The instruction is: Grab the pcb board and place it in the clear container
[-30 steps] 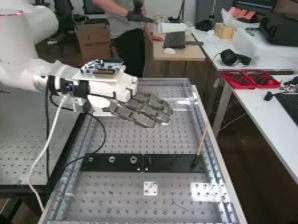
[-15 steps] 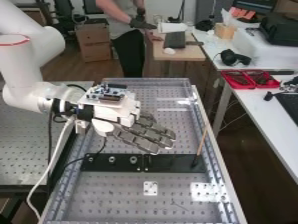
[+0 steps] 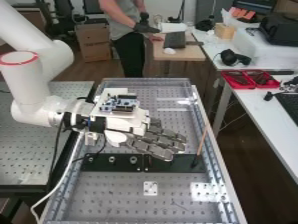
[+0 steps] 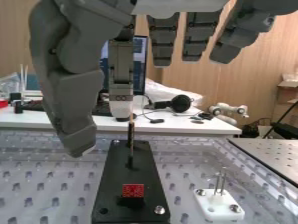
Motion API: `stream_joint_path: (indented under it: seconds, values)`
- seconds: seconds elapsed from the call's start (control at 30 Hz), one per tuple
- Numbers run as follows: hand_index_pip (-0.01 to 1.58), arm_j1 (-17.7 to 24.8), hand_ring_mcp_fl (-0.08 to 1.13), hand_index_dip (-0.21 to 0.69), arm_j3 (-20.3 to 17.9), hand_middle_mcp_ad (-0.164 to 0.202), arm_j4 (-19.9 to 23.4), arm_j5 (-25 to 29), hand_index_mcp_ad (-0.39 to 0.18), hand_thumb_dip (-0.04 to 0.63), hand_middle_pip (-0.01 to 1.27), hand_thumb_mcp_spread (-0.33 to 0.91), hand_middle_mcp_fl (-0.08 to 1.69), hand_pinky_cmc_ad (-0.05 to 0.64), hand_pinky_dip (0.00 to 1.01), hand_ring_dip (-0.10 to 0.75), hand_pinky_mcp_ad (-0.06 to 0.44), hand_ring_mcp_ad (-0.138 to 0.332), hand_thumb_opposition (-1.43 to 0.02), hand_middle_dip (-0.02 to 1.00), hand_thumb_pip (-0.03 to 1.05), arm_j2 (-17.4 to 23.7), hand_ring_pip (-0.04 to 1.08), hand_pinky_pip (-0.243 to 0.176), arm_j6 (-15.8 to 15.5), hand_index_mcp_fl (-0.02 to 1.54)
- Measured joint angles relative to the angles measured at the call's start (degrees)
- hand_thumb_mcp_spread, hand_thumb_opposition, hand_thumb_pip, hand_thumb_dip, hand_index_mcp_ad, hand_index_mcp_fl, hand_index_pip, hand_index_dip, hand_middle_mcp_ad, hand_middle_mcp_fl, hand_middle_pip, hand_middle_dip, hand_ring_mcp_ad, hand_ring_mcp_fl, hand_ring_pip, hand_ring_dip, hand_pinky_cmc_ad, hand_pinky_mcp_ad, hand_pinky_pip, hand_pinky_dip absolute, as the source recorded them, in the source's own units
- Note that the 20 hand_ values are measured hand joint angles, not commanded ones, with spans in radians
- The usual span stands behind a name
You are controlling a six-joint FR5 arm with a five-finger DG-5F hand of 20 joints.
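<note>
Hand [image 3: 151, 148], fingers near-straight & empty, has moved twd. the black plate [image 4: 116, 175] w/ 1 red piece [image 4: 133, 190], poss. the pcb, so grasp prob. next.

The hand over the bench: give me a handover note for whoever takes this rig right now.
Hand: open, fingers extended above the black plate, no grasp visible.
Board: a circuit board sits atop the wrist, and a small red square piece is at the black plate; I can't tell if either is the target.
Clear container: can't say for certain which thing is meant.
Done: no pick or placement evident.
Left: confirm board and container, then grab and place. Probably mind the thin upright stick near the fingertips.
</note>
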Motion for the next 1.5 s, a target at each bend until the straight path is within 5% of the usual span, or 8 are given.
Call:
stream_joint_path:
  seconds: [0.37,0.93,1.33,1.5]
  values:
    - [1.48,-1.3,0.01,0.265,0.7,0.075,3.6,-3.4,-0.164,0.19,0.14,0.6,0.01,0.283,0.2,0.044,0.152,0.11,-0.81,0.14,0.35,-2.2,0.09,-0.075,-1.7,0.05]
    - [1.52,-1.7,0.01,0.246,-1.7,0.068,8.6,-1.8,-0.166,0.206,0.14,0.6,0.01,0.283,0.2,0.058,0.133,0.11,-0.82,0.16,0.36,-3.8,0.1,-0.075,-1.1,0.1]
    - [1.56,-2.8,0.02,0.241,-1.0,0.066,9.0,-4.6,-0.164,0.222,0.14,0.64,0.01,0.291,0.2,0.059,0.131,0.108,-0.82,0.16,0.38,-5.5,0.1,-0.075,-3.8,0.16]
    - [1.56,-3.5,0.02,0.244,-0.5,0.068,9.1,-6.3,-0.222,0.239,0.14,0.71,0.02,0.293,0.2,0.059,0.129,0.105,-0.82,0.16,0.42,-5.8,0.11,-0.075,-5.3,0.3]
